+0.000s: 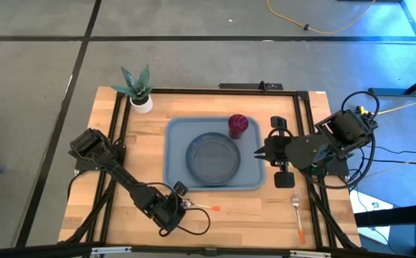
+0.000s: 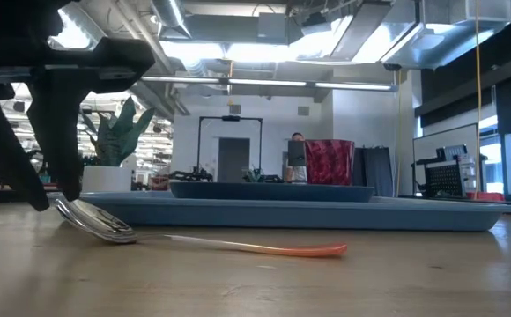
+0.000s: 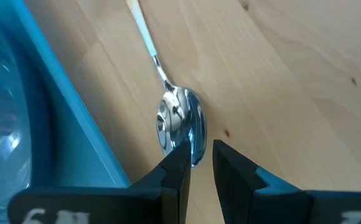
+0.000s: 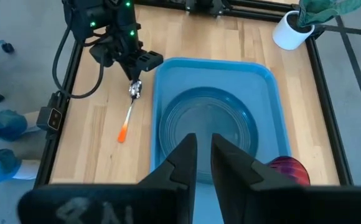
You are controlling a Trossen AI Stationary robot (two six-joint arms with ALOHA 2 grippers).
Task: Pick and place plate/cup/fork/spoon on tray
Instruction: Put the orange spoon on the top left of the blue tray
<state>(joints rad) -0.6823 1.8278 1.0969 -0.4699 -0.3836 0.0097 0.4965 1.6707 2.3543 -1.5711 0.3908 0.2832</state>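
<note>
Steel-bowled, orange-handled spoon on bare wood just beside the tray, along its front edge, handle pointing away toward the right arm's side. Not yet on the tray, so apparently the piece in hand. Directly at the bowl's tip: left gripper, low to the table, fingers a little apart with the rim of the bowl showing in the narrow gap. No firm pinch to be seen, and from table height the spoon looks to lie on the wood; hard to say whether a pad touches metal. Likely lined up on the bowl end because of its height off the wood, unlike the thin handle lying flat. Inside the tray already: plate in the middle, cup upright at the far right corner, touching or nearly touching the plate's rim. Little bare tray floor left, chiefly the strips around the plate, so a narrow target for the spoon. Raised tray edge between spoon and goal: needs a clear lift over it, not a slide. Fork well apart on the wood near the front right corner of the table, tines toward the tray. Right gripper waiting over the tray's right edge, fingers slightly parted, holding nothing, and close enough to the cup to matter if swung inward. White plant pot at the far left corner, clear of everything.
</note>
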